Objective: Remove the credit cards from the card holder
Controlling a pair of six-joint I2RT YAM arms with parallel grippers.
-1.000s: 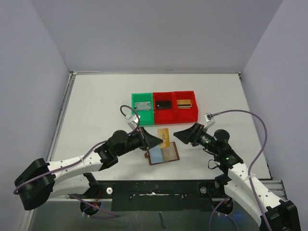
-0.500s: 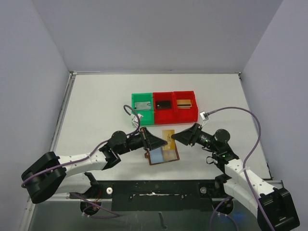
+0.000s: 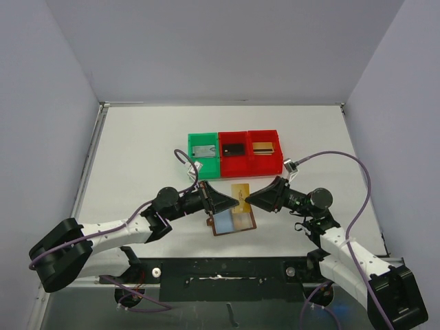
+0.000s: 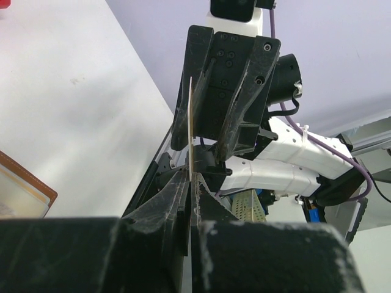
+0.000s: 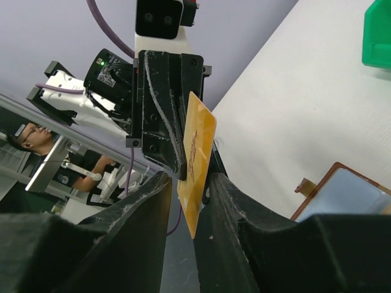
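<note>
A gold-yellow credit card (image 3: 240, 193) hangs above the table between my two arms. My left gripper (image 3: 231, 200) is shut on one end of it; in the left wrist view the card (image 4: 191, 131) shows edge-on, rising from the pinched tips of the left gripper (image 4: 191, 177). My right gripper (image 3: 250, 198) faces it from the right. In the right wrist view the card (image 5: 198, 160) stands between the right gripper's (image 5: 188, 183) jaws, with a gap left on one side. The card holder (image 3: 234, 221) lies open just below; its corner (image 5: 345, 189) shows in the right wrist view.
Behind the arms stand three bins in a row: a green bin (image 3: 204, 152) with a grey item, a red bin (image 3: 234, 150) with a black item, and another red bin (image 3: 264, 148) with a gold-brown item. White table stretches left and right of them.
My left gripper has carried the card slightly right and up. The right gripper has moved left onto the card's free end, and its jaws have narrowed around it.
</note>
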